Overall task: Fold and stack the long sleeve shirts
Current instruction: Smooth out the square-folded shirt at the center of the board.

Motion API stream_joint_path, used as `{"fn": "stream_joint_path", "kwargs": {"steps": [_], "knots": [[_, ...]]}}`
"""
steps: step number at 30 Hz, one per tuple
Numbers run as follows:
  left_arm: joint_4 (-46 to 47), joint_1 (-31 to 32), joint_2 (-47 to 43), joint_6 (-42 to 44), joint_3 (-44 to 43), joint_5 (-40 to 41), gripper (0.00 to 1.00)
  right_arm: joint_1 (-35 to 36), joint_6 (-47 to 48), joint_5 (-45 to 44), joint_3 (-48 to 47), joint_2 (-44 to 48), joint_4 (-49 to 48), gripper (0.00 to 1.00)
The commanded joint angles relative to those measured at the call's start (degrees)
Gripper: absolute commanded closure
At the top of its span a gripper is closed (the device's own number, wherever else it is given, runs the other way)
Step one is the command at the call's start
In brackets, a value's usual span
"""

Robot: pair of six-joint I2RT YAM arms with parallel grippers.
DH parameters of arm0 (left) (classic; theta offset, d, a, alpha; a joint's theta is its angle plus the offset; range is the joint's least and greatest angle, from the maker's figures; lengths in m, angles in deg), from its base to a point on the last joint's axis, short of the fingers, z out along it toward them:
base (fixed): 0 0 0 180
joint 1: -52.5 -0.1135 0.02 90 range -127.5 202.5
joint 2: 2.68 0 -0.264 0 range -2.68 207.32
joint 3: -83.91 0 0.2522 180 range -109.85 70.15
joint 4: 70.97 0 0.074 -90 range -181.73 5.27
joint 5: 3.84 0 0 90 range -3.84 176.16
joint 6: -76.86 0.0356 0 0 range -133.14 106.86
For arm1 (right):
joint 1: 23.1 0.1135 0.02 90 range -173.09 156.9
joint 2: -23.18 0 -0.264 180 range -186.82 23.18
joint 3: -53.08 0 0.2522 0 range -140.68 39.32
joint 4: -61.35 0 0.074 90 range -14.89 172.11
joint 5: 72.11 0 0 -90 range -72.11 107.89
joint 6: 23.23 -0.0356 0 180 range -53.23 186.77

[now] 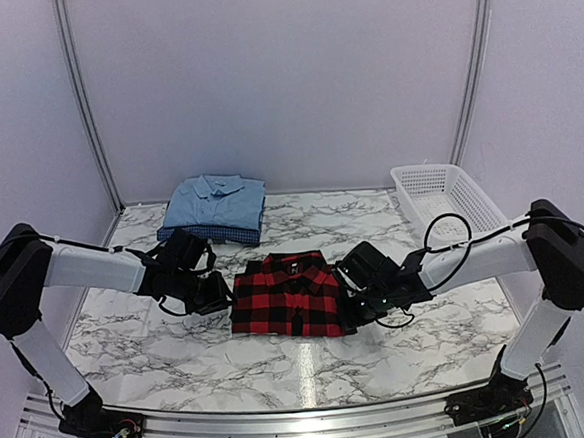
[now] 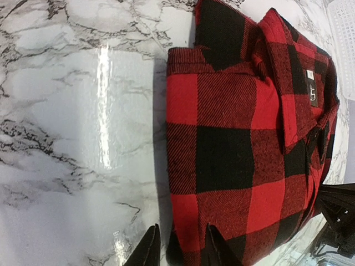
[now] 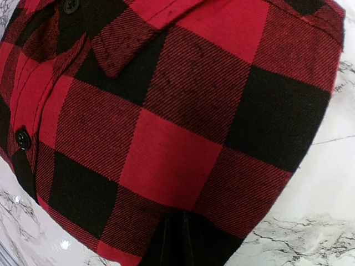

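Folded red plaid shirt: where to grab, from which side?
Grip the red plaid shirt at its two side folds, left tool from the left, right tool from the right, low along the table. It lies flat as a folded rectangle, so those thick edges offer the pinch.

The marble table [image 1: 160, 338] bears a folded plaid shirt [image 1: 287, 294], a shirt stack [image 1: 216, 209] and a basket [image 1: 416, 169].

White marble-patterned bench [image 1: 160, 338] with dark veins and a glossy glare stripe, white plastic mesh basket [image 1: 430, 184] upright at its far right corner, pale plain walls [image 1: 282, 79] behind, slim metal poles [image 1: 81, 103] at the back corners, aluminium rail [image 1: 306, 418] along the near edge
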Motion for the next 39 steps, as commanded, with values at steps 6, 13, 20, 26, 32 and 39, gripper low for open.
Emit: {"fn": "stream_joint_path", "kwargs": {"steps": [6, 13, 20, 26, 32, 39], "knots": [[6.67, 2.16, -2.14, -2.85, 5.13, -0.74, 0.73, -0.45, -0.36, -0.87, -0.26, 1.65, 2.79, 0.9], [8.78, 4.84, -1.89, -4.69, 5.36, -0.61, 0.79, 0.19, 0.55, -2.7, -3.08, 3.49, 5.71, 0.86], [9.4, 6.91, -0.84, -5.88, 4.5, 0.12, 0.83, 0.52, 1.43, -4.18, -7.63, 3.58, 8.0, 0.83], [5.13, 6.82, -4.12, -4.82, 3.61, 4.36, 0.78, 1.16, 2.6, -4.59, -11.86, 2.0, 9.38, 0.76], [1.33, 5.64, -7.74, -3.48, 2.69, 6.91, 0.68, 1.68, 3.92, -4.58, -17.19, -1.05, 9.43, 0.65], [0.09, 3.35, -11.25, -2.92, 3.55, 8.57, 0.6, 3.53, 5.84, -4.74, -25.56, -8.8, 10.09, 0.51]]}}
